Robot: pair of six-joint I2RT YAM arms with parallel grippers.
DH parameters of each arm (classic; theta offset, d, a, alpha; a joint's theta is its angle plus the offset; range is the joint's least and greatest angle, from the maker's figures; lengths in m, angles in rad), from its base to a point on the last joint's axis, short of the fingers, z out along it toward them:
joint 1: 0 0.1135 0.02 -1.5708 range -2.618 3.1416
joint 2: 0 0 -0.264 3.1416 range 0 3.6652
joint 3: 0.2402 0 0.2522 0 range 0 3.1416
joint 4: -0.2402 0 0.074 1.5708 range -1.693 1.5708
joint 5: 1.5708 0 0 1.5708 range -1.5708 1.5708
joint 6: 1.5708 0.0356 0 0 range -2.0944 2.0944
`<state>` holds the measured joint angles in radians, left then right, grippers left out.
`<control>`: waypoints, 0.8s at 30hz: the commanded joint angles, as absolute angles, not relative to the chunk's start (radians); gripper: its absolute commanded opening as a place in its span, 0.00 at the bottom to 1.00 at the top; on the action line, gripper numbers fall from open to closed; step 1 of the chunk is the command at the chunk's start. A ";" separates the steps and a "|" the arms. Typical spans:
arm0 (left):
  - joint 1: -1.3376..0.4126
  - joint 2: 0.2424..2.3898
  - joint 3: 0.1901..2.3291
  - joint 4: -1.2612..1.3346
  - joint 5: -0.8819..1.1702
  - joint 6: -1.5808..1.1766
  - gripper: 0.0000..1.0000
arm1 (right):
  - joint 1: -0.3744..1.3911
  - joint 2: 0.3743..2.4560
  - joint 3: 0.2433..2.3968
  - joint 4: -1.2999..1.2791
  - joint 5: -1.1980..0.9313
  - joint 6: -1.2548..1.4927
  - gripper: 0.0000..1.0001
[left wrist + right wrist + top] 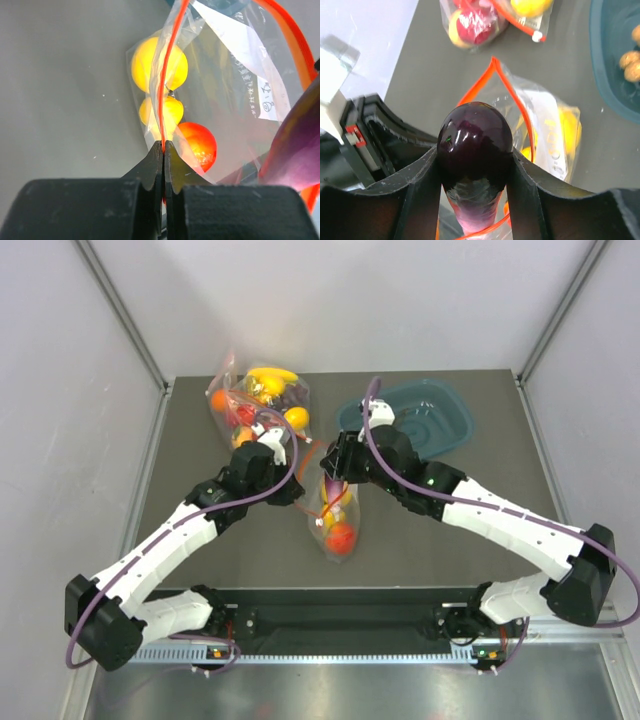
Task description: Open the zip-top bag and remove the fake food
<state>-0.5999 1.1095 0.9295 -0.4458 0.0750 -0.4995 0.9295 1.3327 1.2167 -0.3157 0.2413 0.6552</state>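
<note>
The clear zip-top bag [336, 525] lies mid-table with its red-orange zip strip [168, 75] parted into an open mouth. My left gripper [164, 145] is shut on one edge of the strip; it sits left of the bag in the top view [303, 497]. My right gripper [475, 165] is shut on the purple eggplant [475, 142], held at the bag's mouth [334, 480]. The eggplant also shows in the left wrist view [295, 145]. Inside the bag [225, 75] lie a red tomato [199, 144] and two yellow pieces [160, 62].
A second clear bag [258, 400] with a banana and an orange lies at the back left, also in the right wrist view [480, 20]. A teal tray [455, 410] stands at the back right, holding brown knobbly pieces [630, 65].
</note>
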 commanded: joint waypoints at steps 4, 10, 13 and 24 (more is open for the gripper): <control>-0.595 1.103 0.934 -0.388 0.135 -0.486 0.00 | 0.942 1.322 1.262 -0.207 0.342 0.638 0.28; -0.595 1.101 0.928 -0.388 0.141 -0.485 0.00 | 0.933 1.312 1.313 -0.172 0.400 0.627 0.28; -0.595 1.106 0.925 -0.385 0.149 -0.485 0.00 | 0.908 1.298 1.334 -0.166 0.400 0.629 0.28; -0.595 1.111 0.925 -0.379 0.158 -0.476 0.00 | 0.697 1.229 1.316 -0.192 0.354 0.623 0.28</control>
